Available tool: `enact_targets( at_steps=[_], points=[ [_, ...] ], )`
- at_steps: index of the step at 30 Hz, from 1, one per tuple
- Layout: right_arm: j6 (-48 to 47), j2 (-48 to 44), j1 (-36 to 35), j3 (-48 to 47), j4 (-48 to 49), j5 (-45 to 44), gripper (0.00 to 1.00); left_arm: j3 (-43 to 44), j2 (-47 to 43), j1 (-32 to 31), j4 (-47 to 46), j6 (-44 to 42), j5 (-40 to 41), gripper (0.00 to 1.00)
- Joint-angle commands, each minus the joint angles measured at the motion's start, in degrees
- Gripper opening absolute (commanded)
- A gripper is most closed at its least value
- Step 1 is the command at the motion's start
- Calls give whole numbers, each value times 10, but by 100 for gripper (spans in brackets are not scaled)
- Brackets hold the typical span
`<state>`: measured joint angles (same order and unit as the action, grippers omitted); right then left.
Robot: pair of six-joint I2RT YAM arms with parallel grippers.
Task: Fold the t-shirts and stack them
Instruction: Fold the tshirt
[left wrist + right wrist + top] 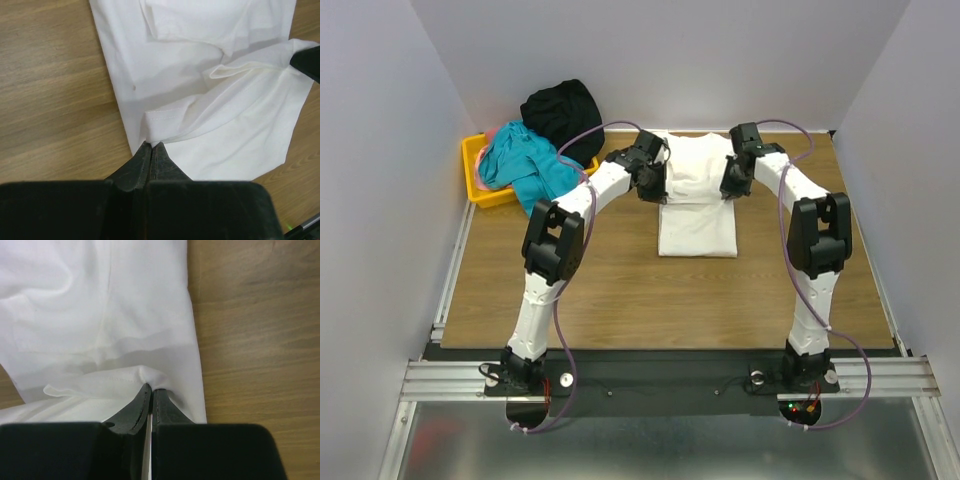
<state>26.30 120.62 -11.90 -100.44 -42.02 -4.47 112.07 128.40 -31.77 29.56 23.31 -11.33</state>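
Left gripper (151,146) and right gripper (149,389) were both clamped shut on the white t-shirt (697,195), which lay part-folded at the centre of the table's (620,300) far edge.
The top view hid the fingertips under the wrists. Only the wrist views showed each jaw pair closed on a hemmed cloth edge, but they cut the shirt off. Only the top view caught the teal t-shirt (525,165), black t-shirt (563,112) and mostly buried pink t-shirt (495,133) at the yellow bin (472,175) in the far-left corner.
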Motion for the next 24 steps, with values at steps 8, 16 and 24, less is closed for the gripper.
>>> enact_targets(
  at_steps=[8, 16, 24],
  points=[
    [-21, 49, 27, -106, -1, 15, 57, 77, 5, 9, 37, -6, 31, 78],
    [-35, -28, 28, -80, -2, 12, 81, -26, -79, 7, 1, 6, 41, 99],
    [-25, -116, 27, 88, 1, 58, 81, -204, -152, -14, -71, 31, 3, 98]
  ],
)
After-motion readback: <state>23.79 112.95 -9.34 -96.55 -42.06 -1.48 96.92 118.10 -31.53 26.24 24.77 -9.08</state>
